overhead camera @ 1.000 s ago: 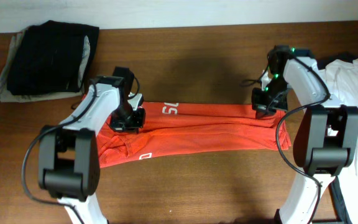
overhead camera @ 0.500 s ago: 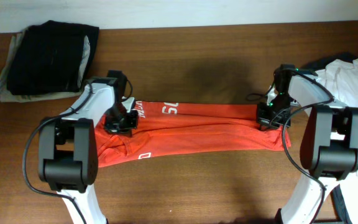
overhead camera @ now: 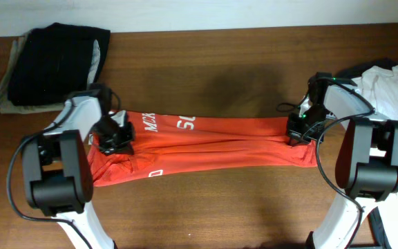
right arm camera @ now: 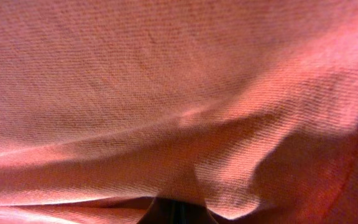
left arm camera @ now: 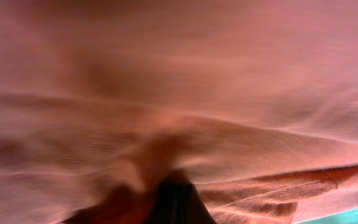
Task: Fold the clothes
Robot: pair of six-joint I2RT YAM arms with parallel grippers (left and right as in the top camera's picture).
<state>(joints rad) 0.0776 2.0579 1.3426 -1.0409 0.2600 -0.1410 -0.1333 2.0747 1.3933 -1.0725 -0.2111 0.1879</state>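
Red-orange cloth runs in a long band between the two arms: the shirt (overhead camera: pixel 213 142) lies on the table (overhead camera: pixel 206 76), drawn out lengthwise, with one end at the left gripper (overhead camera: pixel 113 136) and the other at the right gripper (overhead camera: pixel 300 128). Both grippers are closed right down, and each appears to have a pinch of the shirt midway between its far and near edges. In both wrist views the weave fills the picture and bunches towards a dark shape at the bottom edge, probably a finger. The pull between the two grips looks deliberate. It keeps the cloth straight and flat, so that the next fold can fall along a clean line rather than a wrinkled one.

Just inward of the left fingers the white lettering (overhead camera: pixel 168 125) shows on the top layer. Nearer the robot from those fingers a small white logo (overhead camera: pixel 156 172) sits on the looser lower flap, which spreads wider at that end. The fold looks part done, judging by the narrow doubled band.

Beyond the left fingers, well apart in the far corner, a black garment (overhead camera: pixel 54 59) rests folded on a pale one. Outward of the right fingers a white garment (overhead camera: pixel 392 86) lies in a loose heap. The table is dark brown wood, with a pale wall (overhead camera: pixel 254 12) along its far side.
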